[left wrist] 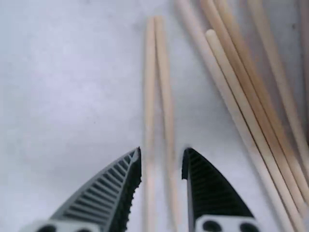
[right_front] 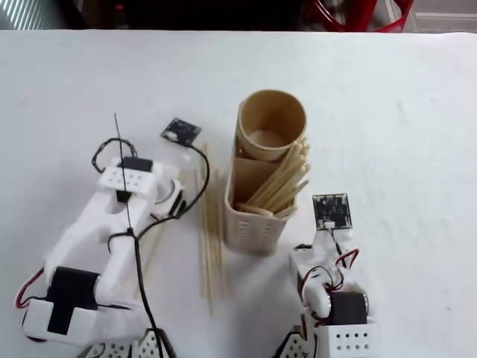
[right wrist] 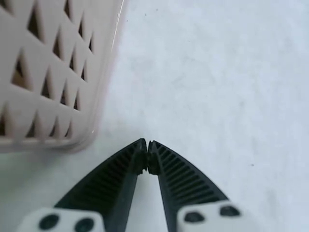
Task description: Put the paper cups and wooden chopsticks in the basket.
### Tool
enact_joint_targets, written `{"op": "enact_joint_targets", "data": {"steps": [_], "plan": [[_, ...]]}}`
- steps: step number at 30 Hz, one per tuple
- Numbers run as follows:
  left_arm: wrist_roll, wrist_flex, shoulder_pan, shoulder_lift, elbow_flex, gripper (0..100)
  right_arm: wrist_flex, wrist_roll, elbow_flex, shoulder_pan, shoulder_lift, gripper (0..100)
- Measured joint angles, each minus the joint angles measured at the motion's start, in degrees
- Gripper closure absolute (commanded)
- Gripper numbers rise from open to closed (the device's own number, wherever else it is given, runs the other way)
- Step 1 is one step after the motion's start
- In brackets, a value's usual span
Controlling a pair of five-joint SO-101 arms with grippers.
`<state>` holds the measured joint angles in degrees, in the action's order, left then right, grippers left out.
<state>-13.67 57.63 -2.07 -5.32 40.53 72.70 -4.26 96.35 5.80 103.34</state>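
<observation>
The basket [right_front: 250, 227] stands mid-table [right_front: 402, 112], with a cup [right_front: 270, 112] upright in its far compartment. A bundle of chopsticks [right_front: 283, 183] leans out of its near compartment, the tips resting against the cup. More chopsticks [right_front: 210, 246] lie loose on the table just left of the basket, roughly parallel to its side. The left gripper [left wrist: 161, 162] is low over these, its jaws apart and straddling a pair [left wrist: 157, 87] that lies side by side; further sticks [left wrist: 241, 96] lie beside that pair. The right gripper [right wrist: 147, 154] is near the basket's right front corner [right wrist: 48, 72], its jaws together and holding nothing.
</observation>
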Motion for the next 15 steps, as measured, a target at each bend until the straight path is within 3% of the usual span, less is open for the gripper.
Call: {"op": "enact_joint_targets", "data": {"steps": [5, 11, 15], "plan": [[-0.09, -0.26, 0.26, 1.05, 0.0, 85, 0.0, 0.0, 0.0, 0.18, 0.0, 97.9], [0.09, 2.37, 0.53, 11.43, -6.51, 85, 0.0, 0.0, 0.0, 0.18, 0.0, 97.9], [0.09, 5.36, 0.53, 15.56, -10.99, 95, 0.0, 0.0, 0.0, 0.09, 0.0, 97.9]]}}
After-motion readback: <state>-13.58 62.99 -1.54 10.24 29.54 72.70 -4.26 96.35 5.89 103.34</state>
